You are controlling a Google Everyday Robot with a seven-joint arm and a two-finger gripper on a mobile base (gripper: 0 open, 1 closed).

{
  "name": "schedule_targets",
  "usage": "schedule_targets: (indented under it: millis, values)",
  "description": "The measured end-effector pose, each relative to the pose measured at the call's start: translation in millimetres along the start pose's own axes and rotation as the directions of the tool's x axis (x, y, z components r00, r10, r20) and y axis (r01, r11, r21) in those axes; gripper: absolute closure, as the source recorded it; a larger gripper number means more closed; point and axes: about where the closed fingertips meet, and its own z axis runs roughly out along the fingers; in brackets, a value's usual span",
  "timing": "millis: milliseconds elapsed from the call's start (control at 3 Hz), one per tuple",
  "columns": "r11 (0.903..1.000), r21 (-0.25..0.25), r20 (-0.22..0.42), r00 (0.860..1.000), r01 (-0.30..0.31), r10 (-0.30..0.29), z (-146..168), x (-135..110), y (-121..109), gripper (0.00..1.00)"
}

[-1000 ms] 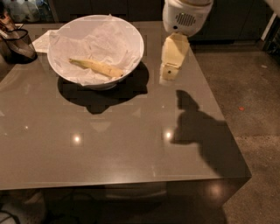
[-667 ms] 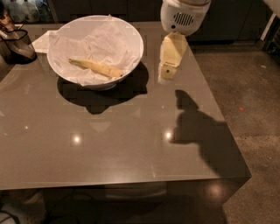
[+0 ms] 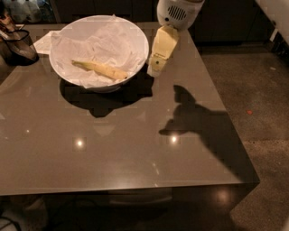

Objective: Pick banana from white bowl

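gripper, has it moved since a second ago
Yes. The gripper has shifted left, closer to the right rim of the white bowl, which has stayed put on the table.

The cream wedge-shaped gripper (image 3: 154, 68) hangs just right of the large round white bowl (image 3: 101, 86). Above it, the white ribbed arm housing (image 3: 178, 12) is cut off by the top edge. Left of the bowl, a dark glass container (image 3: 18, 47) runs off the left edge, and its contents are unreadable. A flat white sheet (image 3: 44, 41) behind the bowl's left side is partly hidden by the rim. The glossy grey tabletop (image 3: 113, 158) loses its left corners to the view's edge. Far right of the bowl, a red speck (image 3: 249, 112) on the floor is too small to identify.
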Motion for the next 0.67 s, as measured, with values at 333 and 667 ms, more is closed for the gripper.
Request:
schedule_targets:
  millis: [333, 667]
  values:
    - [0.9995, -0.03, 0.039, 0.999, -0.009, 0.01, 8.1, -27.0, -15.4, 0.04]
    - [0.9986, -0.052, 0.054, 0.999, -0.004, 0.007, 17.4, -49.4, -28.0, 0.17]
